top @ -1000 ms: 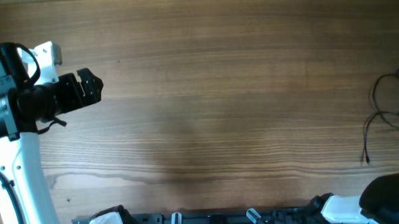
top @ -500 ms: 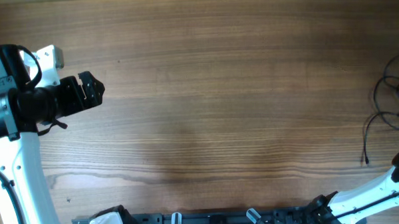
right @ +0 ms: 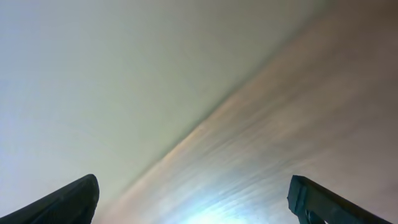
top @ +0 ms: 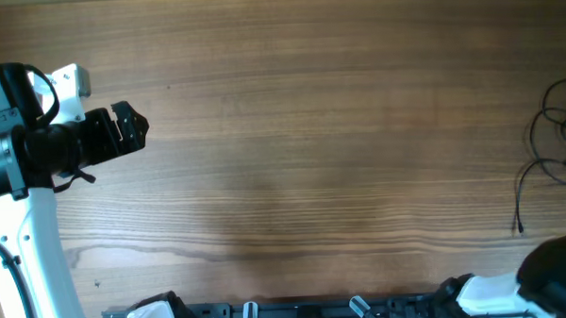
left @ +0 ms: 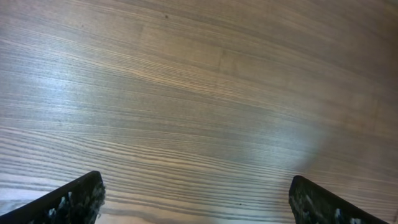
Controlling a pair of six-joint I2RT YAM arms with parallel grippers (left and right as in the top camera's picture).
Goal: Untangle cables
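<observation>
The cables [top: 551, 148] are thin black cords lying in a loose tangle at the table's far right edge, partly cut off by the frame. One loose end with a small plug [top: 519, 228] trails toward the front. My left gripper [top: 129, 127] hovers over the far left of the table, well away from them. In the left wrist view the left gripper [left: 198, 204] is open over bare wood. My right gripper [right: 198, 202] is open too, with nothing between its fingers [right: 71, 200], and the view past it is blurred. Only the right arm's dark body [top: 557, 270] and white link show overhead, in front of the cables.
A wooden table [top: 302, 158] fills the view. A black rail with clips [top: 298, 311] runs along the front edge. The left arm's white base link [top: 36, 253] stands at the front left.
The right arm swung out past the right edge and came back to the front right corner. The cable tangle changed shape slightly. The left arm barely shifted.
</observation>
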